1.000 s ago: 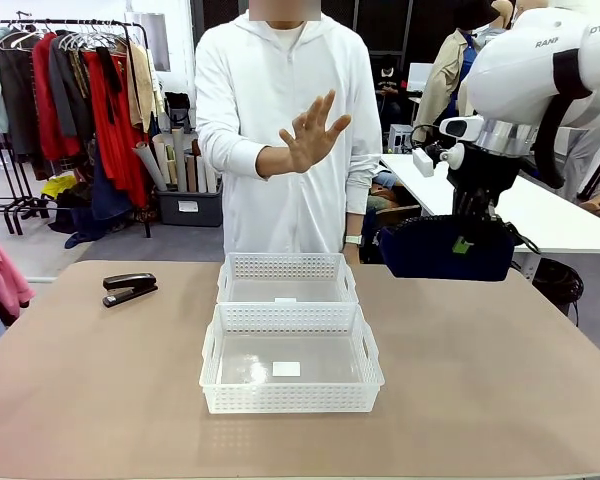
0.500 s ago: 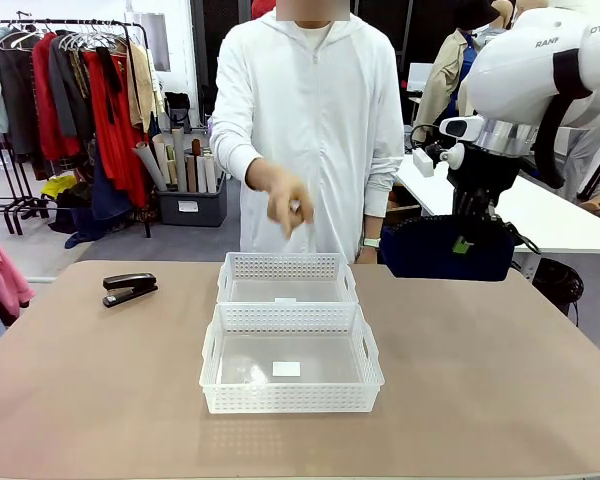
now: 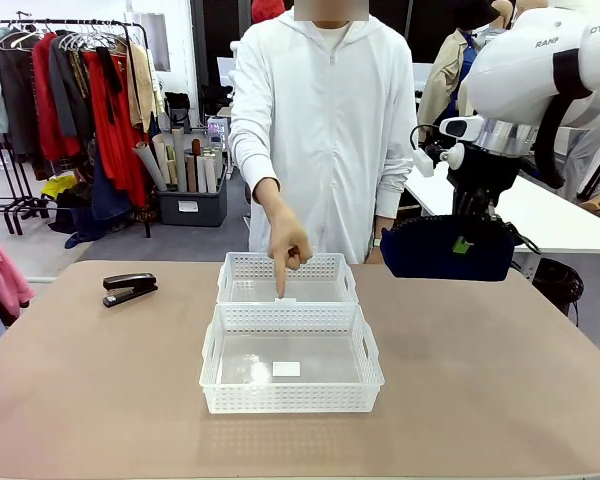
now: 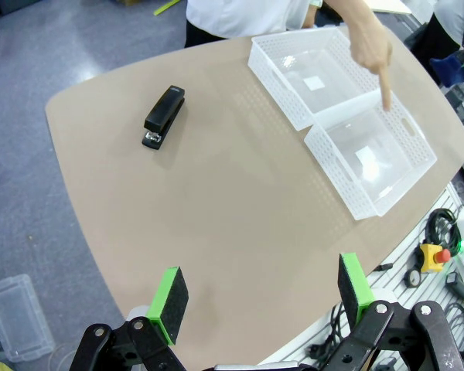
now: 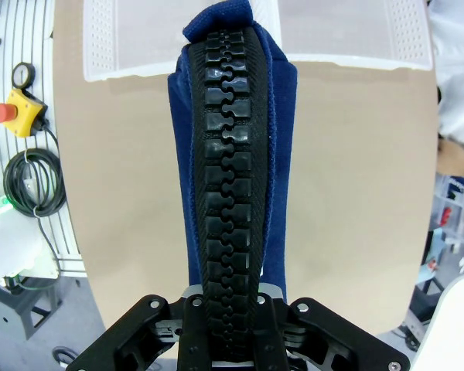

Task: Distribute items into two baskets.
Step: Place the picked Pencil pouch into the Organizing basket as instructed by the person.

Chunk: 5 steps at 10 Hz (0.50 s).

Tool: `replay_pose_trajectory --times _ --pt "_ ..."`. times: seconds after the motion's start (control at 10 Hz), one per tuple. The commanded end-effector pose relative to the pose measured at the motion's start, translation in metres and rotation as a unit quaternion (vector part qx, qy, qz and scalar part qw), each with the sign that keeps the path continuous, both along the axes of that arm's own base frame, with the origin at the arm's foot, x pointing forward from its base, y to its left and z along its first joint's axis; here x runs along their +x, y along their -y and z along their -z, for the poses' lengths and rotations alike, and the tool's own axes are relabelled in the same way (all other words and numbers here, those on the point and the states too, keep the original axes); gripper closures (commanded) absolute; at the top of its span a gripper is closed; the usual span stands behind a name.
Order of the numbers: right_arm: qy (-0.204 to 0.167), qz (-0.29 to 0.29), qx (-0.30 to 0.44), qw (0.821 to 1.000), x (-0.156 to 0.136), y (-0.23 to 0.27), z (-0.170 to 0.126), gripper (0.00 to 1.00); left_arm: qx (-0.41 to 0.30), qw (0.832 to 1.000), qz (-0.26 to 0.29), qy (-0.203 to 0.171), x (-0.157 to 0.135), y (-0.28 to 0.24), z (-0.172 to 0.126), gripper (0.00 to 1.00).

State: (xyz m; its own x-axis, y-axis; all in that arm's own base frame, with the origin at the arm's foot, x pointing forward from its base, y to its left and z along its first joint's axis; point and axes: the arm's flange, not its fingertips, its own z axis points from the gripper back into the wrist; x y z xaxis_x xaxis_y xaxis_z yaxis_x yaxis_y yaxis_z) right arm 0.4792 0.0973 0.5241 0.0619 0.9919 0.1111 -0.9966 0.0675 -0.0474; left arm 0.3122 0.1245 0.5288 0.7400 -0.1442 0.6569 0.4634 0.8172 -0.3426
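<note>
Navy cloth with a black zipper is what my right hand point(image 3: 467, 241) has: it is clenched on the pouch point(image 3: 420, 255), gripping it along the top edge. The pouch hangs below the fingers, wider than the hand on both sides, clear of the desk point(image 3: 500, 380) and over its far right edge. Looking down that wrist, the zipper runs straight out from between the fingers. The pouch's far end covers part of a white basket rim.

The two white baskets sit below and to the left of the right hand, touching end to end in the middle of the desk. The far basket point(image 3: 285, 265) lies closer to this hand than the near basket point(image 3: 290, 395). Both hold nothing but a small white label each.

The person stands behind the far basket. The person's hand point(image 3: 288, 245) is lower than my right hand and to its left, with one finger pointing straight down into the far basket. The fingertip is close to the wall where the two baskets meet.

My left hand point(image 4: 260, 292) is released, green pads spread wide with nothing between them, up above the desk's near edge. From it, the black stapler point(image 4: 163, 117) lies ahead and to the left, flat on the desk. The stapler is well apart from the baskets, which lie ahead and to the right.
</note>
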Motion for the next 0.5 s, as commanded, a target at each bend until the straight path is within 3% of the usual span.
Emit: replay_pose_trajectory --times 0.0,0.2,0.4 --pt "0.004 0.0 0.0 1.0 -0.001 0.0 -0.003 1.0 -0.001 1.0 0.001 0.001 -0.001 0.0 0.0 0.0" --pt "0.0 0.0 0.0 1.0 0.0 0.0 0.0 1.0 -0.001 1.0 0.001 0.001 -0.001 0.0 0.0 0.0" --pt "0.002 0.004 0.008 1.0 -0.018 -0.006 -0.005 1.0 -0.001 1.0 0.001 0.001 -0.001 0.0 0.0 0.0"
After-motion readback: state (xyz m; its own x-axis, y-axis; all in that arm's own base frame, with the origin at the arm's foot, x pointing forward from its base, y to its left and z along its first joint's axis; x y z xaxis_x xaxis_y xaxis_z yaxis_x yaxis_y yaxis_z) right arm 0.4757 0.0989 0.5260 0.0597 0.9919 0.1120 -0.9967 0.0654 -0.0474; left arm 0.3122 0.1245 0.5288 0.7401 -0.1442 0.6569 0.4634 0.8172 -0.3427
